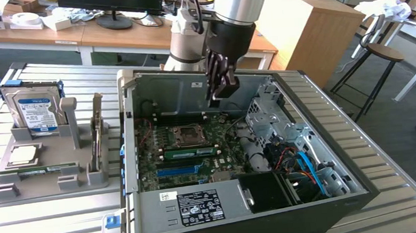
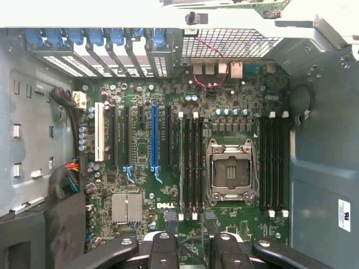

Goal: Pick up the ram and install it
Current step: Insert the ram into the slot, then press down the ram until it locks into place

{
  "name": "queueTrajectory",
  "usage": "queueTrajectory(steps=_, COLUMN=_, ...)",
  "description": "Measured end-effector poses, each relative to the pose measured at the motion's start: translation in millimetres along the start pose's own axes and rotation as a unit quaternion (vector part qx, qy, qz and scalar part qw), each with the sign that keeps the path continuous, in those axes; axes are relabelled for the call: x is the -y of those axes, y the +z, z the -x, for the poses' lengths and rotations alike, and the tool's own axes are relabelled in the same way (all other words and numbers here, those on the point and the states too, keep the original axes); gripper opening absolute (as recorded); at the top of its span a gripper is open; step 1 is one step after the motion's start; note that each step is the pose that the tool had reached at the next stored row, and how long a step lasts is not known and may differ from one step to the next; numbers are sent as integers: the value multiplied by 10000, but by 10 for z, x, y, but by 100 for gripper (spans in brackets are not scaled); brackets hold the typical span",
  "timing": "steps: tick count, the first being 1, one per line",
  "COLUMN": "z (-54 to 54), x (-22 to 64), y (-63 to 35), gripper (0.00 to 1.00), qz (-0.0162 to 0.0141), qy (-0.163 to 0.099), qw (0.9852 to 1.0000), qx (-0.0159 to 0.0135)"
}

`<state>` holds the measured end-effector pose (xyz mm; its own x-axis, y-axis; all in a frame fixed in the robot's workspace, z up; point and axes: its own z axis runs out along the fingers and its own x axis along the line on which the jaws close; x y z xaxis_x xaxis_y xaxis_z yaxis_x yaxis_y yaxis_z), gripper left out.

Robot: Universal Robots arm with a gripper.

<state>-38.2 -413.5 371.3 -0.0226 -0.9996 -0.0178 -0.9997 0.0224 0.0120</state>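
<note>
Hand: the black two-fingered gripper (image 1: 220, 97) on the silver arm hangs over the open grey computer case (image 1: 292, 88). Its fingers are part open and hold nothing. In the wrist view the gripper (image 2: 193, 242) shows just its dark finger ends, with the rest cut by the picture's edge.

Writing:
- "DELL" is printed in white on the green motherboard (image 2: 166, 205), close under the fingers.
- The black-and-white label on the grey power supply box (image 1: 200, 206) has print too small to read.
- The same holds for the blue-and-white label on the silver hard drive (image 1: 37, 112).
- A white sticker on the case wall (image 2: 344, 216) carries a mark that I cannot make out.

Task item: two alike sticks are counted.
- One long thin green ram stick (image 1: 40, 169) lies on its edge in the grey plastic holder tray (image 1: 48, 191). It is well apart from the hand, towards the exterior view's left and outside the case.
- A second green ram stick (image 1: 188, 151) stands in the board below the hand, just beside the square metal processor socket (image 1: 186, 133).

Other counts:
- There is one socket (image 2: 230, 171), with a bank of black memory slots on each side of it.
- There is one long blue slot (image 2: 154, 137) and one white slot (image 2: 100, 131).
- One upright expansion card with a metal bracket (image 1: 98, 138) stands in the tray.

Hard to make out: the case's near corner is in shadow, with blue and orange cables (image 1: 306, 164) tangled there.
</note>
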Motion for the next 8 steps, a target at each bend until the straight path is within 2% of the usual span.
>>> queueTrajectory(steps=8, z=0, x=0, y=-4, gripper=31, qz=0, qy=0, qw=10000, qx=0)
